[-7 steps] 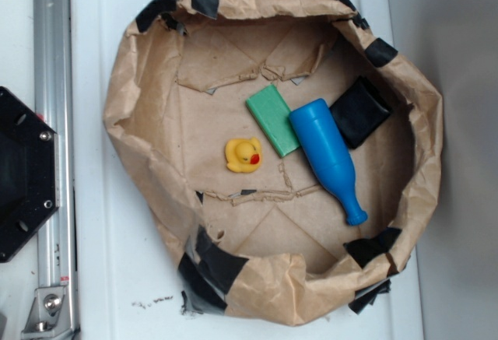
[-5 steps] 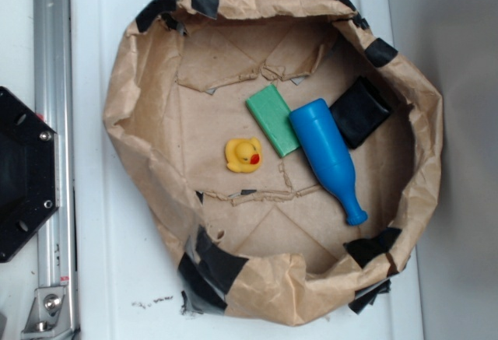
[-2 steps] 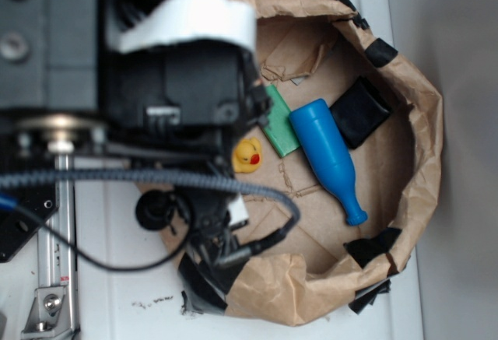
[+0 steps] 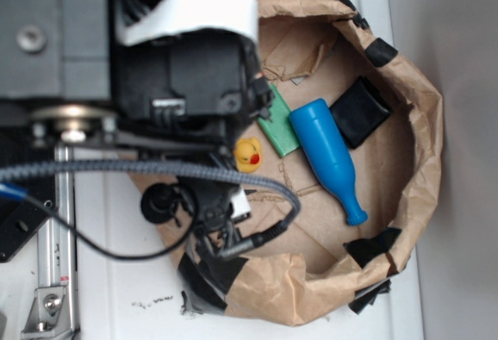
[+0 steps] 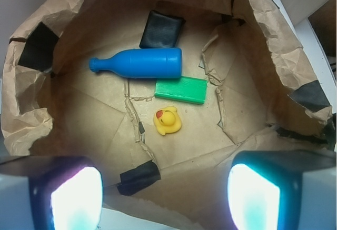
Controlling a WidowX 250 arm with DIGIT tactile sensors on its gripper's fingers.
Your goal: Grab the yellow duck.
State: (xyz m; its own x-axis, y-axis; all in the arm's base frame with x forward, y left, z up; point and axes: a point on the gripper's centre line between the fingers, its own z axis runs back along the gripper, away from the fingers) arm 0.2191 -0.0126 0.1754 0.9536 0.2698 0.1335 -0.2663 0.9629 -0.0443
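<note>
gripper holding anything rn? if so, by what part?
Nothing held. In the wrist view the gripper is open, with empty space between its fingers. The yellow duck sits on the paper floor ahead, untouched.

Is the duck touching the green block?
Apart. The wrist view shows bare paper between the duck and the green block.

The robot arm [image 4: 156, 83], absent at first, has swung in over the left of the paper basin [image 4: 420, 122] and now covers part of the yellow duck [image 4: 249, 155].
</note>
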